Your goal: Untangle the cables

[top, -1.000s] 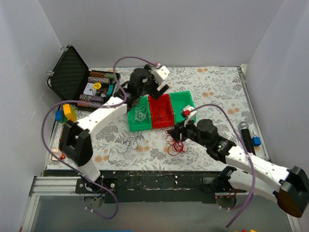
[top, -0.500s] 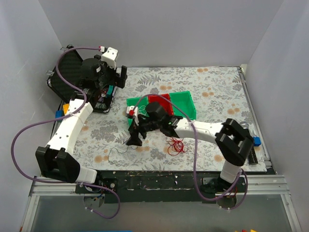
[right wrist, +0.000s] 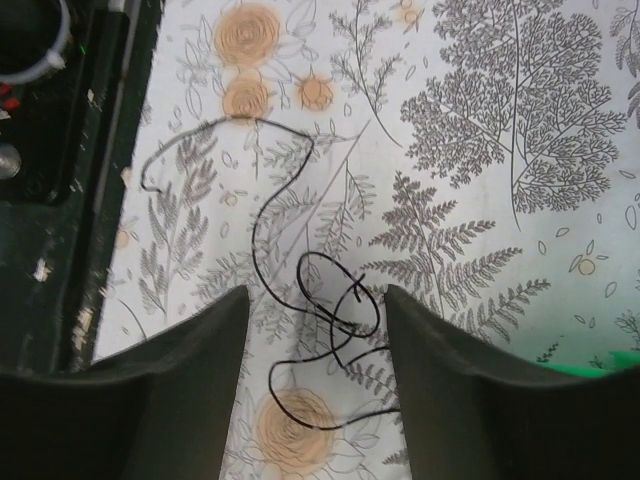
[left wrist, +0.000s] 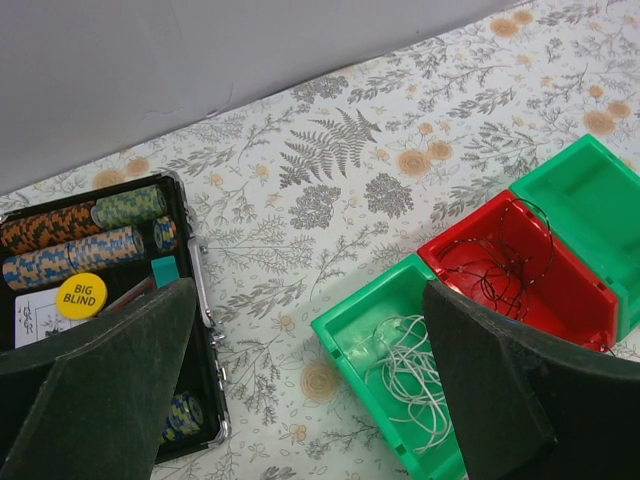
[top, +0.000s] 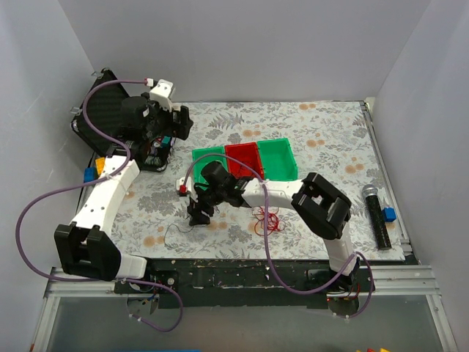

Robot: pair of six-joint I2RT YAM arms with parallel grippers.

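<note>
A thin black wire (right wrist: 335, 300) lies in loose loops on the floral table cloth, also faint in the top view (top: 176, 229). My right gripper (right wrist: 315, 300) is open, its fingers either side of the wire's loops, low over the cloth (top: 198, 213). A small red wire tangle (top: 267, 220) lies on the cloth to the right of it. My left gripper (left wrist: 305, 330) is open and empty, held high near the poker case (top: 172, 121). White wire (left wrist: 420, 370) lies in the left green bin (left wrist: 350, 335). Dark wires (left wrist: 510, 260) lie in the red bin (left wrist: 590, 310).
A third bin, green (top: 277, 158), stands right of the red one. An open black case of poker chips (top: 110, 110) sits at back left, with yellow and blue blocks (top: 91, 172) beside it. A black microphone (top: 377, 216) and a blue block (top: 389, 214) lie at right.
My left arm swung from over the bins to the back left by the case. My right arm swept left from the red tangle and lowered over the black wire.
</note>
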